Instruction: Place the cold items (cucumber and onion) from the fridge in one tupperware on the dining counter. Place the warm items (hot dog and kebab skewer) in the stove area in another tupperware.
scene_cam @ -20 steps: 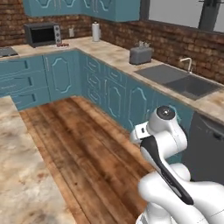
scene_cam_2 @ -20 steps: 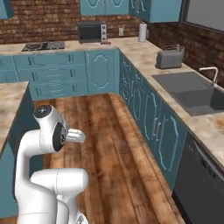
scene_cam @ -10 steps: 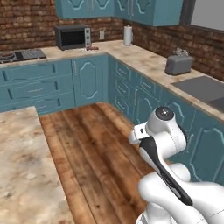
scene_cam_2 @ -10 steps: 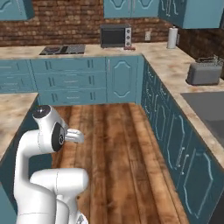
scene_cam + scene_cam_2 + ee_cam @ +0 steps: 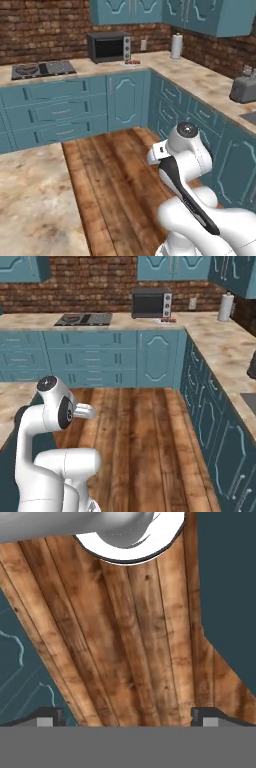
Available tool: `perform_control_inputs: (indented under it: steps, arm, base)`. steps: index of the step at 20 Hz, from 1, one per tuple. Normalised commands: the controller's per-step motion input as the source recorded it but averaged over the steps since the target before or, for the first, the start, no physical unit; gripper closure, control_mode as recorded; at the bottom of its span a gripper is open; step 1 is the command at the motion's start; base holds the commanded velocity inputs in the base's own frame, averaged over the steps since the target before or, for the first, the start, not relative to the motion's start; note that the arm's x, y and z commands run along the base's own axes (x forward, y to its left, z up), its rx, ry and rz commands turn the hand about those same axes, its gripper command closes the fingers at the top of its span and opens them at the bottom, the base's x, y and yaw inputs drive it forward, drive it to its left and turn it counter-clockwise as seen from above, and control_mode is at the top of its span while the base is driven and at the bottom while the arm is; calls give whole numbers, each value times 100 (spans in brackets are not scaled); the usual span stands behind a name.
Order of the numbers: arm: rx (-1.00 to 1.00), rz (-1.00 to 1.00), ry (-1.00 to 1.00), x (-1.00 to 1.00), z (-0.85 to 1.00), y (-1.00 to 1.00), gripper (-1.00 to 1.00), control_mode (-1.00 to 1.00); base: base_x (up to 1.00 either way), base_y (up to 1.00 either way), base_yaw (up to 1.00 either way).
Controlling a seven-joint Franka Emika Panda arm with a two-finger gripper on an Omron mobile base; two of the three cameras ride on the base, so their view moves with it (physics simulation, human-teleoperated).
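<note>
Swung left with the base since a second ago: sink almost gone from sight, stove area [image 5: 39,69] and microwave [image 5: 109,46] now ahead.

Folded low over the wood floor [image 5: 145,426], arm [image 5: 182,152] tucked, gripper [image 5: 127,718] aimed down at the planks, fingertips [image 5: 47,716] far apart at the bottom of the hand view, jaws wide and holding nothing. Set in the beige wall counter [image 5: 30,320] over teal cabinets [image 5: 90,356], the dark cooktop, left of the microwave. Just right of the microwave, something small and reddish [image 5: 166,320] on a pale patch, too small to tell. Farther right, a paper towel roll [image 5: 226,306]; a grey toaster [image 5: 244,88] on the right-hand run. At lower left of the left base view, a corner of the dining counter [image 5: 30,200].
</note>
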Motion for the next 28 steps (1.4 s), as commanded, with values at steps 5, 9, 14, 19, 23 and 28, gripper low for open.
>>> perform_control_inputs:
  steps: [5, 9, 14, 19, 23, 28]
  arm:
    - [0, 0, 0, 0, 0, 0, -100, 100]
    - [0, 0, 0, 0, 0, 0, -100, 100]
    - [0, 0, 0, 0, 0, 0, -100, 100]
    - [0, 0, 0, 0, 0, 0, -100, 100]
    - [0, 0, 0, 0, 0, 0, -100, 100]
    - [0, 0, 0, 0, 0, 0, -100, 100]
  base:
    - [100, -1, 19]
    - [100, 0, 19]
    - [100, 0, 19]
    - [100, 0, 15]
    - [100, 5, 8]
    - [100, 26, 2]
